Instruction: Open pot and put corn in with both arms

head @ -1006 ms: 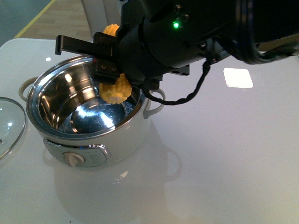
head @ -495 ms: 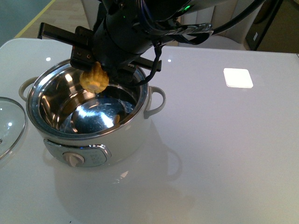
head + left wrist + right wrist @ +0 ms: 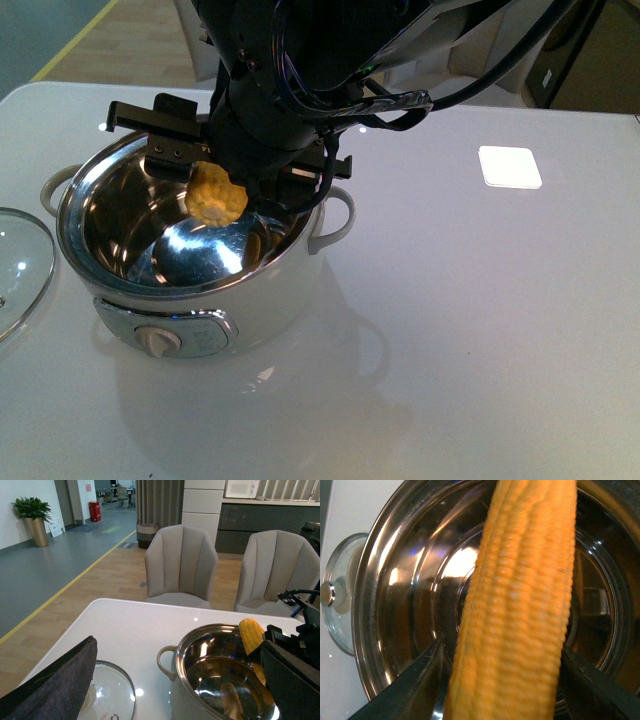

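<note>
One corn cob [image 3: 215,196], pinched between the right gripper's [image 3: 222,180] fingers, hangs over the open pot [image 3: 190,250] near the table's left edge, its length angled down into the bowl. Left gripper's [image 3: 55,685] fingers: open.

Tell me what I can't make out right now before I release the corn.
- Front view: most of the corn is hidden by the right arm; only one end shows.
- Right wrist view: corn covers much of the pot floor.
- Left wrist view: left gripper is cut off; only two dark fingers show, one by the lid, one over the pot.
</note>
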Robot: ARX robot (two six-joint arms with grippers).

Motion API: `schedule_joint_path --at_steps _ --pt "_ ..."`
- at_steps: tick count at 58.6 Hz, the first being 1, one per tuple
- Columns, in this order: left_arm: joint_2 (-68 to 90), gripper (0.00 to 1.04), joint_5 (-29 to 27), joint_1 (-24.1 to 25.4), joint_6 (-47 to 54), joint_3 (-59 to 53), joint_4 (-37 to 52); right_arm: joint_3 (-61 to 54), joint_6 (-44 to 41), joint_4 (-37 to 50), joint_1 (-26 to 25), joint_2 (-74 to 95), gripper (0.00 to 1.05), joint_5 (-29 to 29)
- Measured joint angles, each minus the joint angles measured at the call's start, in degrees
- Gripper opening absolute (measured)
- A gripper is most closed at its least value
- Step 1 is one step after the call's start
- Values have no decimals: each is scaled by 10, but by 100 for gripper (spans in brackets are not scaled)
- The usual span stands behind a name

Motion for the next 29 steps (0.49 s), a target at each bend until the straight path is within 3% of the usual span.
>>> schedule_joint_path --at_steps 12,29 --pt "0 98 0 0 0 0 0 -11 1 2 -7 -17 96 0" --pt "0 98 0 0 0 0 0 -103 23 48 -73 -132 96 -29"
